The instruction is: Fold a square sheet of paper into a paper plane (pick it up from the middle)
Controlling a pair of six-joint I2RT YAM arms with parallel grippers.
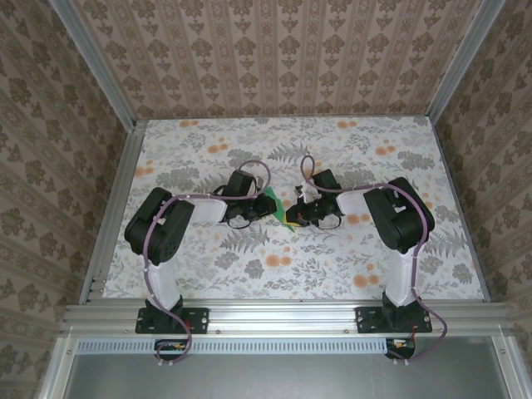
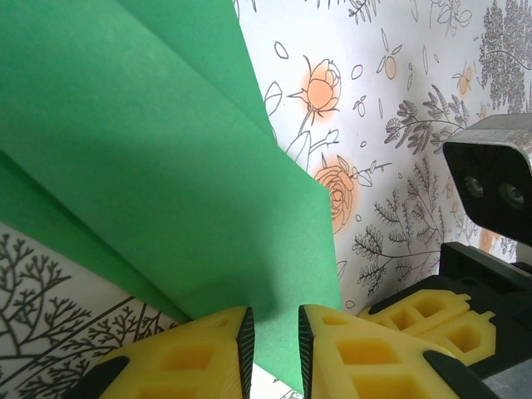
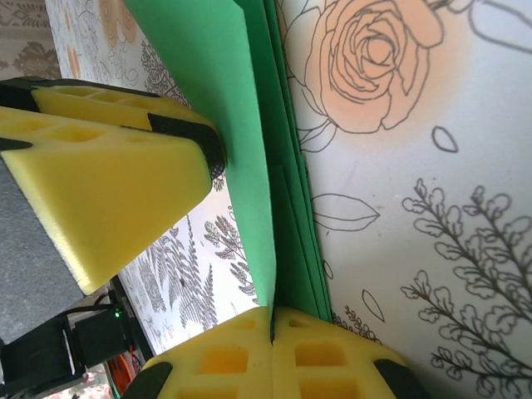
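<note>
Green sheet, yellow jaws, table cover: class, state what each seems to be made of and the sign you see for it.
Green sheet: thin matte paper, judging by its sharp creases and flat stacked layers.
Yellow jaws of the right gripper: probably printed or moulded plastic, matte and grainy, with hollow pockets; could be dense foam.
Table cover: smooth sheet printed with flowers; paper or vinyl, cannot tell.

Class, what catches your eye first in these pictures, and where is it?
The bright green folded paper at the centre of the floral table. There the right gripper pinches its edge, and the left gripper sits at it, jaws slightly apart.
</note>
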